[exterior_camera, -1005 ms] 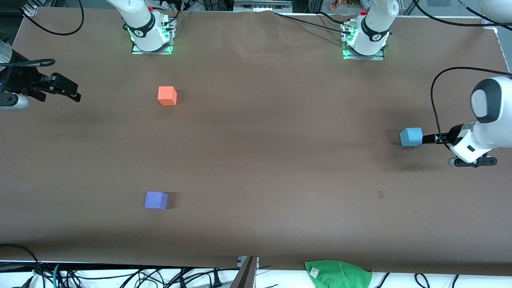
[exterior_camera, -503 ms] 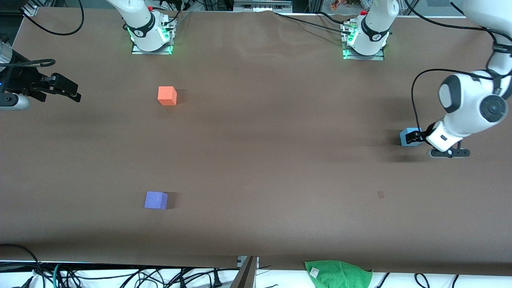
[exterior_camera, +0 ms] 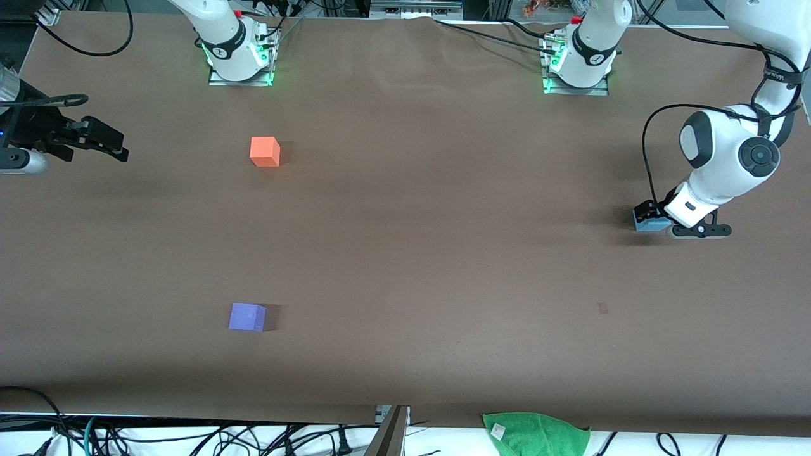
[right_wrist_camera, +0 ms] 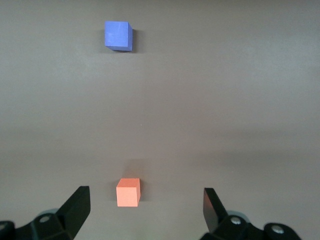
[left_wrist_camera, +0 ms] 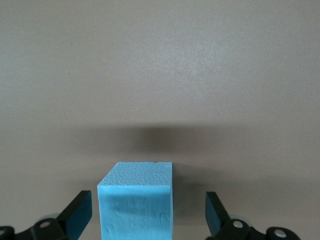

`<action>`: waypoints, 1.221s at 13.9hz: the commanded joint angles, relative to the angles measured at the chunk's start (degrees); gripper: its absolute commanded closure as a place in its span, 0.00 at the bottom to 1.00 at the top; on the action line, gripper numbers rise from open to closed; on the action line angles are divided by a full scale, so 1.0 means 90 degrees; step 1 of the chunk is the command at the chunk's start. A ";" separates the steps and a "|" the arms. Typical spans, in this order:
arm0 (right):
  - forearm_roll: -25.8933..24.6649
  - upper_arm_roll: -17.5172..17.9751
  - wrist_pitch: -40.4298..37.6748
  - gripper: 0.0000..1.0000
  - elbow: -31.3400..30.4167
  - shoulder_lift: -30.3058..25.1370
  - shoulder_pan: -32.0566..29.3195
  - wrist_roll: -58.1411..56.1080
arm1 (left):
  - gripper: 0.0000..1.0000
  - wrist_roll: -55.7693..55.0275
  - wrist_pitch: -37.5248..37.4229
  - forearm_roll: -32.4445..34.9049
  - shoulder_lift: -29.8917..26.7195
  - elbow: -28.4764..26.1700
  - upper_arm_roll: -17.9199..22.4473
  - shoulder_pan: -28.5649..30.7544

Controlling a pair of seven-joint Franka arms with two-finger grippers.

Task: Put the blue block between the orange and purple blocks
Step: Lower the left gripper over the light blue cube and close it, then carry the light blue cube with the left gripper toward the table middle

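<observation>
Three cubes are all we count on the brown table (exterior_camera: 418, 209): one blue block (exterior_camera: 647, 223), one orange block (exterior_camera: 264, 152) and one purple block (exterior_camera: 246, 316). Two arms share the table, each with one two-finger claw.

We see the blue block lying at the left arm's end of the table, about midway between the bases and the front camera, well apart from the other two cubes. The left gripper (exterior_camera: 650, 211) is down around it. In the left wrist view the blue block (left_wrist_camera: 136, 200) sits on the table between the two dark fingers (left_wrist_camera: 76, 215), with a clear gap on each side, so we read this claw as open and straddling the cube, not yet pinching it.

The orange and purple blocks both lie toward the right arm's end of the table. The orange one is nearer the bases, the purple one nearer the front camera, and bare table separates them.

The right gripper (exterior_camera: 113, 147) waits in the air over the edge of the table at the right arm's end. Its wrist view shows the orange block (right_wrist_camera: 128, 192) and the purple block (right_wrist_camera: 118, 35) on the table below, and its two fingers (right_wrist_camera: 75, 210) spread wide with nothing held between them: open as well.

One green cloth (exterior_camera: 535, 434) lies just off the table's edge nearest the front camera.
</observation>
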 commanded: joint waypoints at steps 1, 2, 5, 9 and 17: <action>-0.0002 0.0017 -0.0028 0.00 0.0142 0.0063 -0.0019 -0.0018 | 0.00 0.0110 0.0081 0.0188 -0.0037 -0.0149 -0.0036 0.0167; -0.0011 0.0017 -0.0018 0.00 0.0142 0.0063 -0.0019 -0.0018 | 0.00 0.0110 0.0081 0.0198 0.0051 -0.0149 -0.0046 0.0206; -0.0011 0.0017 -0.0028 0.00 0.0142 0.0063 -0.0019 -0.0018 | 0.23 0.0110 0.0294 0.0198 0.0315 -0.0149 -0.0046 0.0245; -0.0011 0.0017 -0.0028 0.00 0.0142 0.0063 -0.0019 -0.0018 | 0.84 0.0120 0.0266 0.0198 0.0287 -0.0081 -0.0046 0.0235; -0.0011 0.0017 -0.0018 0.00 0.0142 0.0063 -0.0029 -0.0018 | 0.78 -0.0075 -0.2648 0.0169 -0.0671 0.1370 -0.1283 0.0138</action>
